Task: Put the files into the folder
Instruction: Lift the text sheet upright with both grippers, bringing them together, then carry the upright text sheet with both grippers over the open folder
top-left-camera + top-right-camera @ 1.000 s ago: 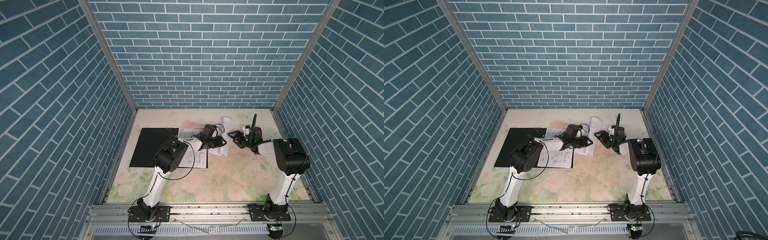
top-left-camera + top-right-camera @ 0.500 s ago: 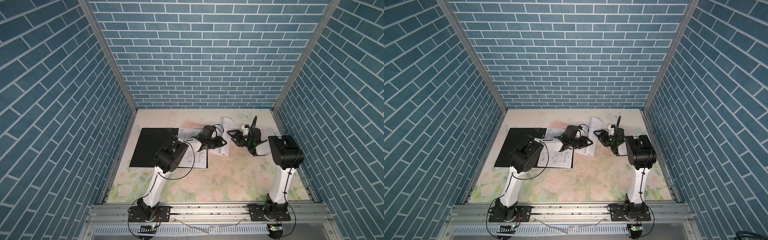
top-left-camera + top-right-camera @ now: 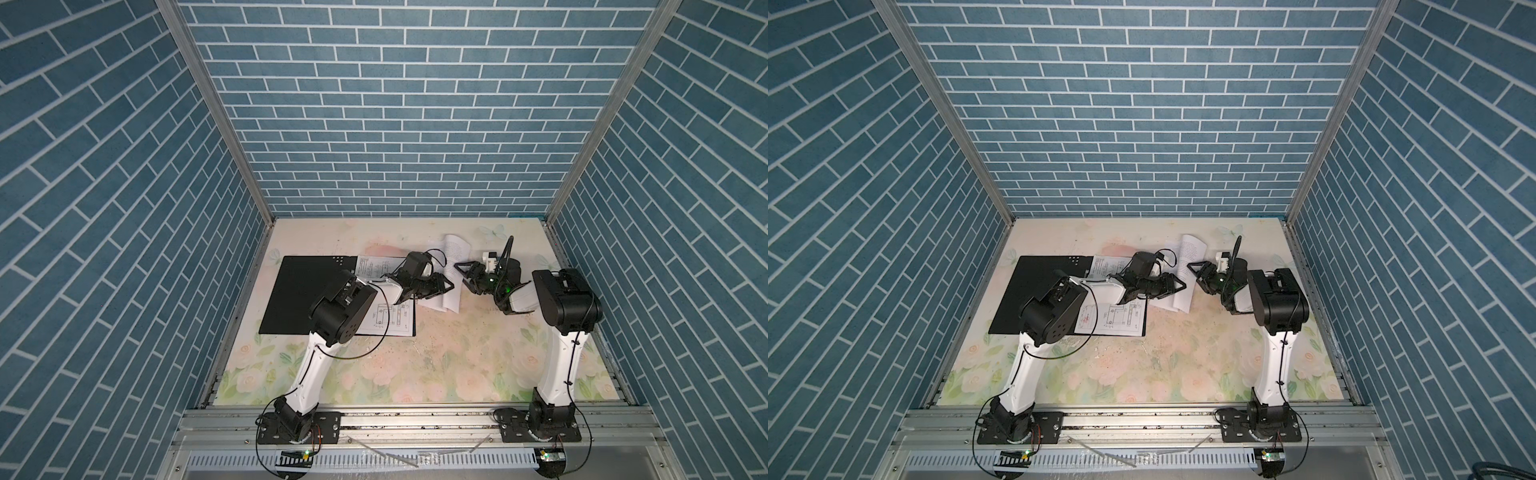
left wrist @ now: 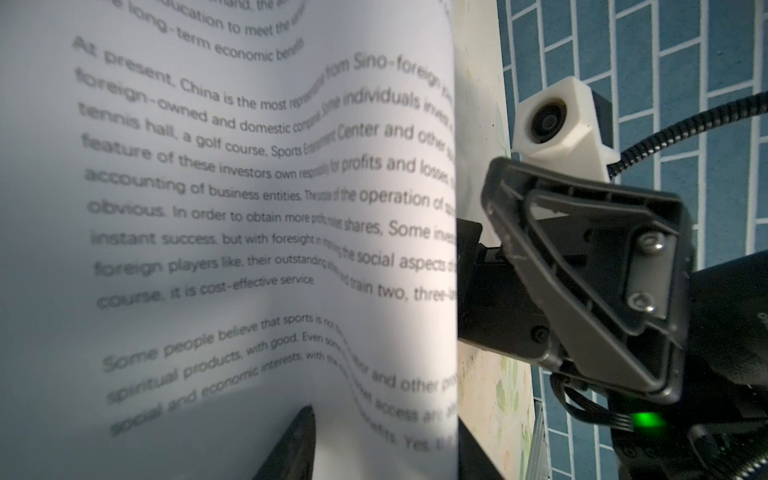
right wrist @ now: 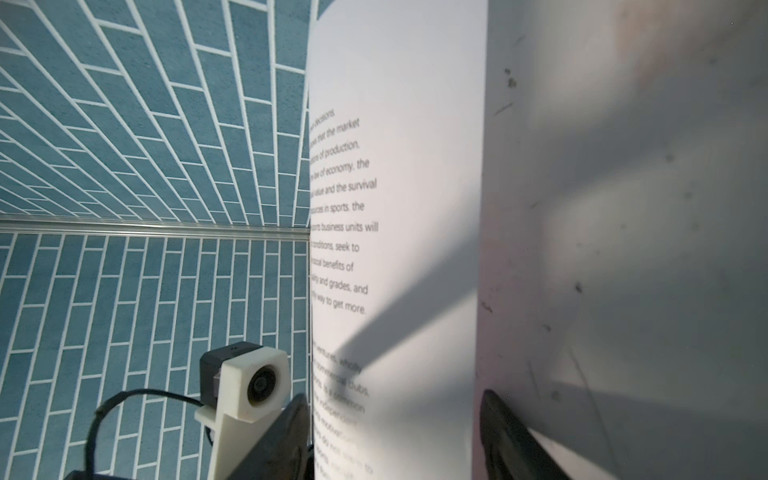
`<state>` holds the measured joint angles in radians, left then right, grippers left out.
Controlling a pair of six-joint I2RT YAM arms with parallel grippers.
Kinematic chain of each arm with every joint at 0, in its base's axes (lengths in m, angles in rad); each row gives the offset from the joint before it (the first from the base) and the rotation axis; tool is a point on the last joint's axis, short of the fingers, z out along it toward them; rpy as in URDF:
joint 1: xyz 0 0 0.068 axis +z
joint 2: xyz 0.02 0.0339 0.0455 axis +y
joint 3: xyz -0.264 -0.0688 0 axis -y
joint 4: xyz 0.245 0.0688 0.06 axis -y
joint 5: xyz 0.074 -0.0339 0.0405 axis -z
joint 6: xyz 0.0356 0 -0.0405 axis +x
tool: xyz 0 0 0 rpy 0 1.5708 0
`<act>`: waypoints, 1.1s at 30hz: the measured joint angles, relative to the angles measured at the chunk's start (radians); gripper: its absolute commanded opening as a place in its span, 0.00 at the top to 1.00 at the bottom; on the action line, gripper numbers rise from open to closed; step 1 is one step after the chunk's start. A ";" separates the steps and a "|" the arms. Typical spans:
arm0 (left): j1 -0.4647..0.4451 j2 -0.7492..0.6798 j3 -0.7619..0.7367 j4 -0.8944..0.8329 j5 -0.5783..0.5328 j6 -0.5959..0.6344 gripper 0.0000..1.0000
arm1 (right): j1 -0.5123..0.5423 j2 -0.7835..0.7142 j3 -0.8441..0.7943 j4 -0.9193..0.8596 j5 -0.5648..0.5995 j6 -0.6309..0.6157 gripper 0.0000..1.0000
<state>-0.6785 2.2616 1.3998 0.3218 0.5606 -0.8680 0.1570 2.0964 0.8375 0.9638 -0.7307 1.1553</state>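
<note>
Folder (image 3: 297,291) open, drawing sheet (image 3: 397,322) inside

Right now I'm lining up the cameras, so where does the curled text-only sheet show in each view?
Top view: text-only sheet, mid-back of the table, right of the folder.
Top view: same spot.
Left wrist: fills most of the picture.
Right wrist: a bright strip through the middle.
Shared landmark: the blue brick wall.

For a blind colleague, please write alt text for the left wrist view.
A buckled white sheet of printed text fills most of the frame. At its edge stands the right pincer with its white wrist camera, before a blue brick wall.
</note>
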 measured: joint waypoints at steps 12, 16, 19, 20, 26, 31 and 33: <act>0.000 0.000 -0.008 0.018 0.006 -0.015 0.50 | 0.000 0.000 -0.057 0.083 -0.020 0.062 0.51; 0.000 0.000 -0.010 0.021 0.006 -0.015 0.50 | 0.000 0.000 -0.057 0.109 -0.025 0.079 0.54; 0.000 0.000 -0.010 0.022 0.006 -0.016 0.49 | 0.000 0.000 -0.060 0.120 -0.027 0.079 0.57; 0.000 0.000 -0.010 0.023 0.007 -0.016 0.48 | 0.000 0.000 -0.061 0.121 -0.027 0.080 0.59; 0.000 -0.001 -0.010 0.025 0.010 -0.018 0.44 | 0.000 0.000 -0.073 0.125 -0.029 0.087 0.67; -0.001 -0.004 -0.010 0.025 0.010 -0.018 0.40 | 0.000 0.000 -0.086 0.129 -0.029 0.095 0.75; -0.002 -0.006 -0.010 0.023 0.010 -0.018 0.39 | 0.000 0.000 -0.093 0.129 -0.029 0.095 0.78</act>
<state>-0.6804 2.2555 1.3895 0.3450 0.5701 -0.8864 0.1570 2.0964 0.7441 1.0931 -0.7593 1.2503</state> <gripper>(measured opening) 0.601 0.239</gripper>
